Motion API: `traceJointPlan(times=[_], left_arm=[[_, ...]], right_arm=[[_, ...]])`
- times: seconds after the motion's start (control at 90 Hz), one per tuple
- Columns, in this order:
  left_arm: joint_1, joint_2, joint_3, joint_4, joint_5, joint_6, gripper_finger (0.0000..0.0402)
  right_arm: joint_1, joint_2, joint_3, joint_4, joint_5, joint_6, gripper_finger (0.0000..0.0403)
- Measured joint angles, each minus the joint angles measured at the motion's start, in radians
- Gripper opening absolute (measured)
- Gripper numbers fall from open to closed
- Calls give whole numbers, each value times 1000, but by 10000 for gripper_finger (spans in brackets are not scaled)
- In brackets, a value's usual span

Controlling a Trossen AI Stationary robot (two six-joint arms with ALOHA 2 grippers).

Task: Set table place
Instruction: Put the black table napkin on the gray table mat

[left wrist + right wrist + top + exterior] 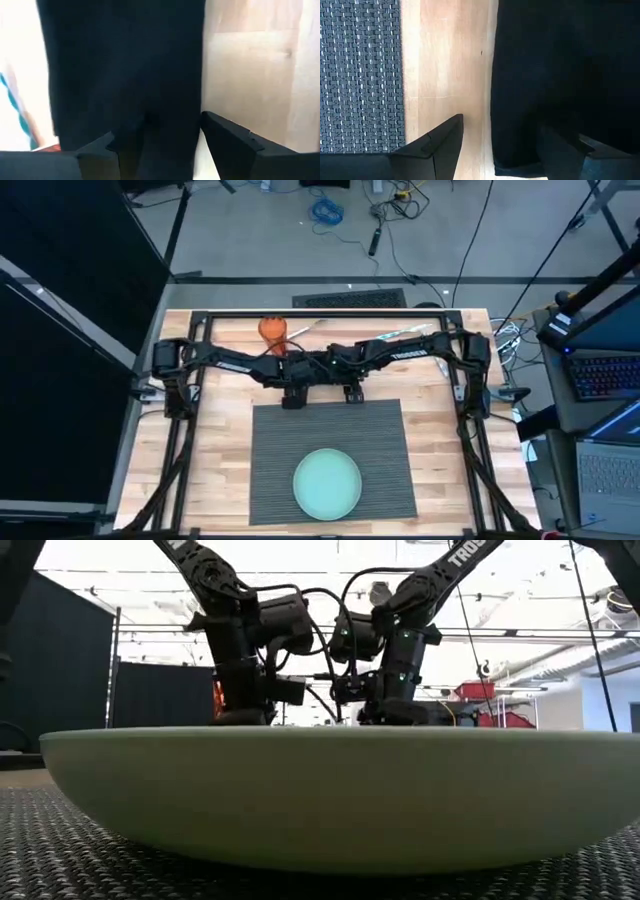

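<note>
A pale teal round plate (327, 484) rests on the dark grey ribbed placemat (275, 450) at the table's near middle. Just beyond the placemat's far edge both grippers point down side by side. My left gripper (293, 395) (157, 127) is open, with the black folded napkin (125, 75) filling the space below and between its fingers. My right gripper (353, 393) (501, 122) is open too: one finger stands over bare wood, the other over the napkin (560, 65), whose edge runs between them. The placemat (360, 75) lies to one side. My left gripper comes at the napkin from above with its fingers spread; I cannot tell whether the tips touch the cloth. My right gripper straddles the napkin's edge (494, 100) from above, and whether a finger touches the cloth cannot be told.
An orange object (272, 330) stands on the table's far side behind the left arm. The black frame (200, 320) runs around the table's edges. In the low view the plate's rim (320, 740) hides the tabletop under both grippers.
</note>
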Motion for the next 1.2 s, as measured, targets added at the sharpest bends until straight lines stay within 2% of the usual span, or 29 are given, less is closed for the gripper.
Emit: traceJointPlan(times=[0.178, 0.289, 0.456, 0.611, 0.667, 0.789, 0.911, 1.2], left_arm=[[8, 1, -3, 10, 18, 3, 185], [18, 1, -3, 10, 33, 1, 166], [29, 18, -3, 21, 44, 0, 106], [28, 66, -1, 26, 38, -28, 25], [23, 77, 1, 32, 13, -42, 10], [8, 75, 13, 36, -68, -50, 2], [7, 43, 43, -1, -107, -45, 1], [-10, -18, 138, -158, -141, -102, 0]], right_arm=[[-1, 0, 0, 0, -15, -4, 212], [-1, 0, 0, 0, -15, -4, 190], [-1, 0, 0, -1, -14, -4, 124], [-1, 0, 1, -5, -10, 1, 33], [-1, 0, 1, -7, -7, 1, 12], [-1, 0, 1, -7, -5, 4, 3], [3, -10, 1, -14, 10, 12, 2], [26, -84, 47, -111, 44, 31, 1]])
